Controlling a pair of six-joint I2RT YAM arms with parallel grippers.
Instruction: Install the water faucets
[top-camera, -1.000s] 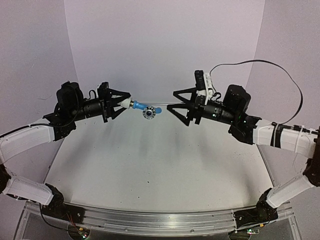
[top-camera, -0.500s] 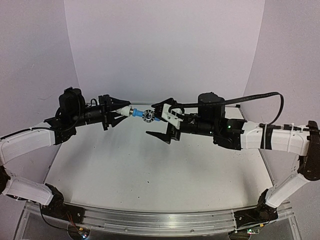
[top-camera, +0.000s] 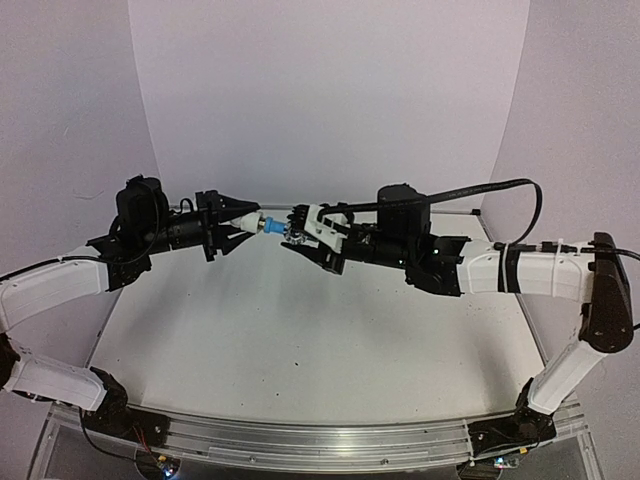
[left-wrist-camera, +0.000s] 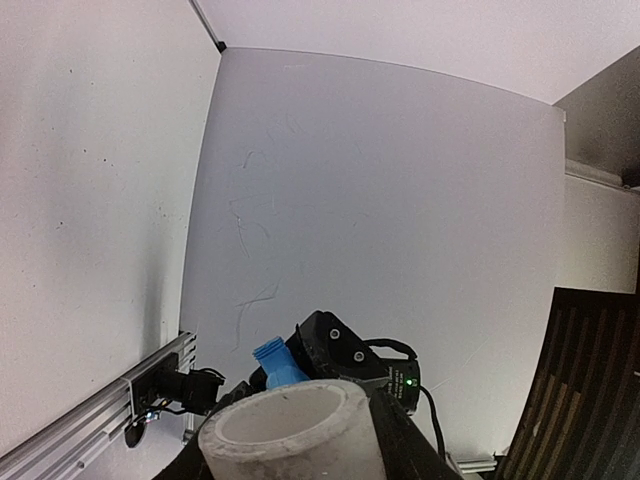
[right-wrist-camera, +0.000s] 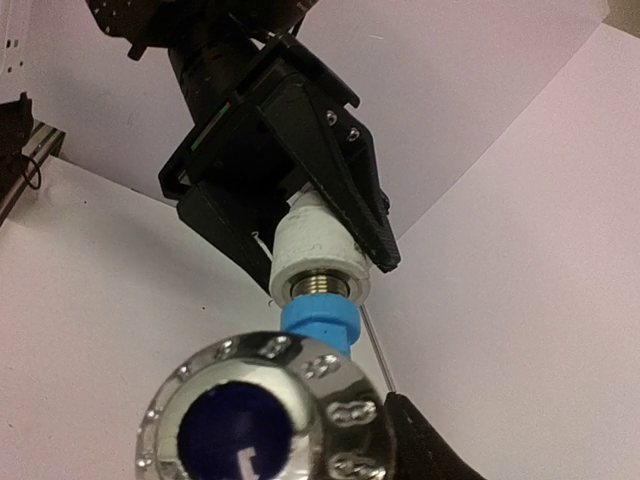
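Mid-air above the surface (top-camera: 300, 340), between the two arms, we find the job. The left end effector (top-camera: 243, 215) is clenched on the white fitting (top-camera: 249, 218), and the blue tap (top-camera: 272, 226) sits nose-first in its metal-threaded mouth. In the right wrist view the tap's shiny round knob (right-wrist-camera: 265, 415) fills the foreground, with one finger (right-wrist-camera: 425, 450) of the right end effector (top-camera: 294, 230) just beside its rim. Whether that one has pinched, we cannot tell. We judge both pieces light, rigid plastic, and the fitting's smooth wall looks prone to spin in the pads. Best hold for the tap — the studded knob rim, squarely across — so a twist carries into the thread without cocking it.
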